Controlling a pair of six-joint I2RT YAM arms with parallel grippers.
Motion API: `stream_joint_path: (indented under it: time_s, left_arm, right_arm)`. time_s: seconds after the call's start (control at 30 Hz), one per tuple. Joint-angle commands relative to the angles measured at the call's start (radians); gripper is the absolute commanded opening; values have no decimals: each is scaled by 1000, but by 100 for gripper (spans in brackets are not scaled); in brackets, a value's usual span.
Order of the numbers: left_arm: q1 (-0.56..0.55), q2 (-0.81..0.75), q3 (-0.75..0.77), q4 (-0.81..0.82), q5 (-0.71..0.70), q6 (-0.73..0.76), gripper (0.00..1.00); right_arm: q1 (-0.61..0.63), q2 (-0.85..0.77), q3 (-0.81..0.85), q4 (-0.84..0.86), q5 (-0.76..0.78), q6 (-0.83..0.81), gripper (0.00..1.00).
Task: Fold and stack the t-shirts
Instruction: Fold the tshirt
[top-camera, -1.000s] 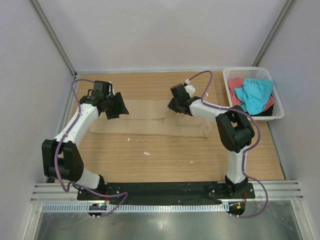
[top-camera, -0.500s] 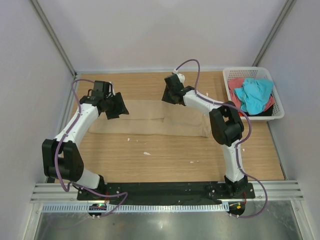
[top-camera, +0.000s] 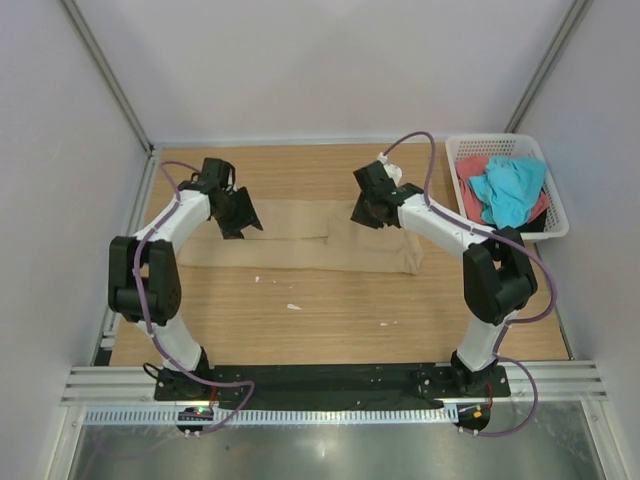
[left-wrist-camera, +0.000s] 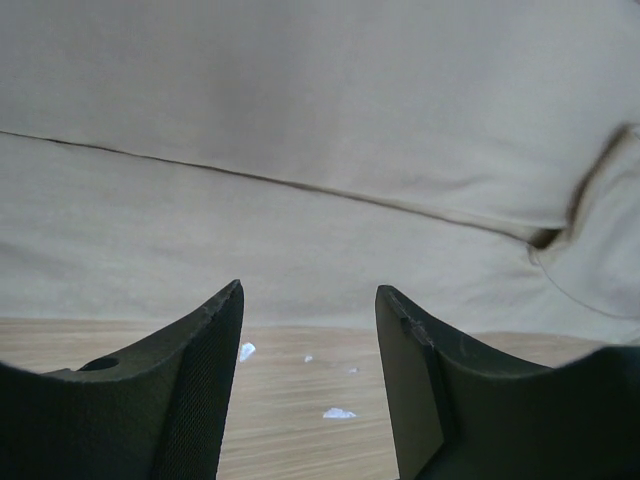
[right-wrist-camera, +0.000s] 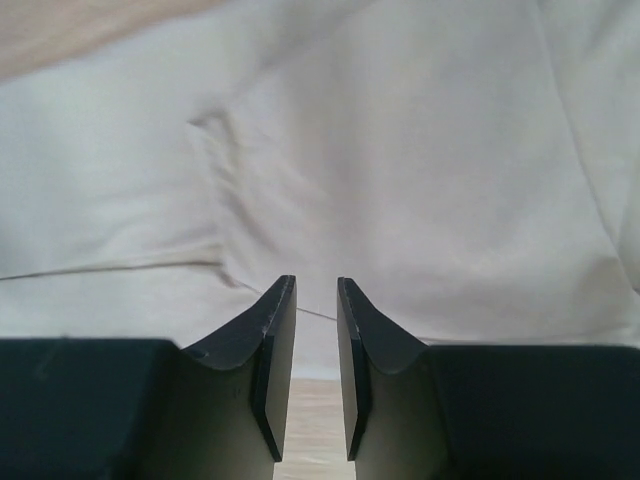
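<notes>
A tan-beige t-shirt (top-camera: 300, 245) lies folded into a long flat strip across the far half of the table. My left gripper (top-camera: 240, 215) hovers over its left part, open and empty. In the left wrist view (left-wrist-camera: 310, 295) the cloth (left-wrist-camera: 300, 100) fills the top and bare wood shows between the fingers. My right gripper (top-camera: 365, 213) is over the strip's right part. In the right wrist view (right-wrist-camera: 316, 285) its jaws stand a narrow gap apart with nothing between them, above the cloth (right-wrist-camera: 420, 150). A turquoise t-shirt (top-camera: 510, 190) and a coral-red t-shirt (top-camera: 475, 170) lie bunched in the basket.
A white lattice basket (top-camera: 497, 138) stands at the far right corner of the wooden table (top-camera: 330, 320). Small white scraps (top-camera: 293, 306) lie on the wood in front of the shirt. Grey walls close in the back and both sides.
My right gripper swung toward the back left, then came back right over the strip's right part. My left arm's elbow swung inward while its gripper stayed nearly in place.
</notes>
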Motion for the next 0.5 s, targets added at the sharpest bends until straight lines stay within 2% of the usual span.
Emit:
stream_joint_path:
  time_s: [0.0,0.27,0.47]
  left_arm:
    - [38,72,36,-37,-77,-53,57]
    - [49,118,-42,-91,-273,-99,56]
    - [50,58,-171,-100,-356,-194,55]
  right_arm:
    - [-17,-46,-119,34,8,50,29]
    - [-93,-68,-273,106,56,-39,29]
    - [-142,-62,-356,194,91,-134,31]
